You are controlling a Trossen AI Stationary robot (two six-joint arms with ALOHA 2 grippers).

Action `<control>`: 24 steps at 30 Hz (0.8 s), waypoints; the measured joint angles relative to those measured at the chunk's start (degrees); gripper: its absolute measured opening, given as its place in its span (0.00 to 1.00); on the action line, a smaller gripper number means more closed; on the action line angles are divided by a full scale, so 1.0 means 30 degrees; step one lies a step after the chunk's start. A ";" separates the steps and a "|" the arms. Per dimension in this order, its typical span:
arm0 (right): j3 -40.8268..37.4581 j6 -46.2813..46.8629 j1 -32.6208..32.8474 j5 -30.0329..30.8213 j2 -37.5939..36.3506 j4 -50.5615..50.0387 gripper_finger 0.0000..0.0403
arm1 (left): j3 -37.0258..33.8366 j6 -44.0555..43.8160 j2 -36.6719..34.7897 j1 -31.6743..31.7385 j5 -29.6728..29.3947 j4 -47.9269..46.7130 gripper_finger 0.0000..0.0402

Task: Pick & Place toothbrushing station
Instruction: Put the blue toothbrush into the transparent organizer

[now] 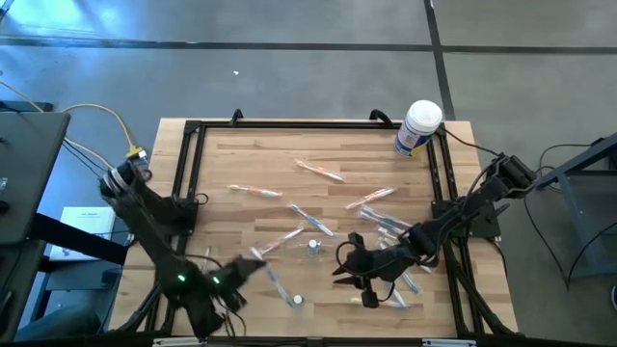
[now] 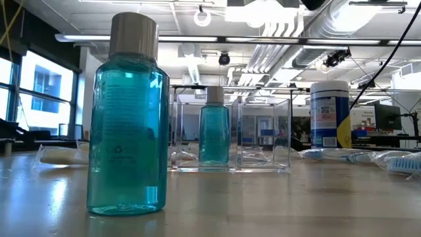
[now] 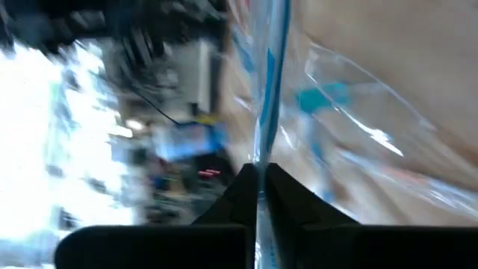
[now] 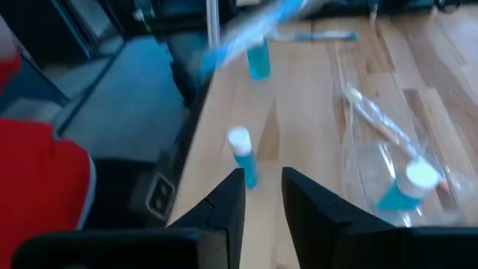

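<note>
**Inspector:** What is the left gripper [image 3: 259,168] doing?

**Assistant:** It is moving high over the near left part of the table [image 1: 222,154], and its fingers are pinching shut on a wrapped toothbrush [image 3: 270,60]. The blue handle is running straight out from between the fingertips, and the clear wrapper is fanning out beside it.

**Inspector:** And the right gripper [image 4: 261,173]?

**Assistant:** It is reaching in over the near right part of the table. Its fingers are standing slightly apart and nothing is sitting between them. It is gripping nothing.

**Inspector:** Where is the clear holder [image 2: 263,131] sitting?

**Assistant:** It is standing upright on the table near the middle, between the two grippers and touching neither. A small blue bottle [image 2: 214,125] is showing through its walls. I cannot tell whether that bottle is standing inside a compartment or just behind it.

**Inspector:** What else is lying about?

**Assistant:** A second blue bottle [image 2: 125,118] is standing closer to the near edge. Other wrapped toothbrushes [image 1: 318,171] are lying scattered across the boards. A white tub [image 1: 419,125] with a blue label is sitting at the far right corner, well apart from the holder.
</note>
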 joint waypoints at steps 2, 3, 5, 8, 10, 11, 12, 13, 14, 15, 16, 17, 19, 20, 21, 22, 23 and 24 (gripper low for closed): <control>0.0000 0.0000 -0.0097 0.0135 0.0000 0.0452 0.20 | 0.0007 0.4678 0.1333 0.0245 -0.1089 0.4833 0.01; 0.0000 -0.0007 -0.0158 0.0199 0.0000 0.0645 0.20 | 0.0007 0.7473 0.2043 0.0307 -0.1504 0.7448 0.01; 0.0000 -0.0015 -0.0282 0.0309 0.0000 0.1051 0.20 | 0.0078 1.3294 0.3450 0.0317 -0.1556 1.2964 0.01; 0.0000 -0.0022 -0.0468 0.0266 0.0000 0.1657 0.20 | 0.0575 1.7423 0.4664 0.0226 0.0966 1.6770 0.01; 0.0000 -0.0199 -0.0659 -0.0166 0.0000 0.1958 0.20 | 0.0803 1.9516 0.5097 0.0211 0.2008 1.8660 0.01; 0.0000 -0.0380 -0.0714 -0.0486 0.0000 0.2109 0.20 | 0.0886 2.0223 0.5277 0.0227 0.2233 1.9254 0.01; 0.0000 -0.0476 -0.0768 -0.0917 0.0000 0.2217 0.20 | 0.0959 2.0693 0.5374 0.0289 0.2338 1.9594 0.01; 0.0000 -0.0495 -0.0801 -0.1378 0.0000 0.2330 0.21 | 0.0969 2.1083 0.5383 0.0325 0.2422 1.9800 0.01; 0.0000 -0.0523 -0.0816 -0.1810 0.0000 0.2493 0.21 | 0.0969 2.1335 0.5383 0.0405 0.2483 2.0073 0.01; 0.0000 -0.0694 -0.0809 -0.2062 0.0000 0.2718 0.23 | 0.0989 2.1473 0.5364 0.0549 0.2780 2.0251 0.01; 0.0000 -0.0983 -0.0809 -0.2135 0.0000 0.2957 0.24 | 0.1022 2.1537 0.5347 0.0700 0.3198 2.0312 0.01; 0.0000 -0.1252 -0.0803 -0.2200 0.0134 0.3380 0.27 | 0.1035 2.1565 0.5347 0.0860 0.3720 2.0309 0.01; 0.0022 -0.1583 -0.0792 -0.2411 0.0488 0.4377 0.33 | 0.1027 2.1764 0.5364 0.1296 0.4869 2.0197 0.02; 0.0011 -0.1657 -0.0779 -0.2407 0.0660 0.4699 0.36 | 0.1027 2.1777 0.5444 0.1524 0.5318 2.0320 0.02; 0.0007 -0.1441 -0.0758 -0.2342 0.0878 0.5212 0.39 | 0.1027 2.1828 0.5547 0.1739 0.5579 2.0619 0.02; 0.0016 -0.0964 -0.0861 -0.2294 0.1111 0.5723 0.43 | 0.1026 2.2070 0.5643 0.1883 0.5642 2.0897 0.02; 0.0022 -0.0540 -0.0972 -0.2292 0.1289 0.5859 0.46 | 0.1020 2.2350 0.5734 0.2030 0.5644 2.1152 0.02; 0.0022 -0.0464 -0.1042 -0.2343 0.1479 0.5845 0.49 | 0.1020 2.2586 0.5847 0.2183 0.5688 2.1390 0.02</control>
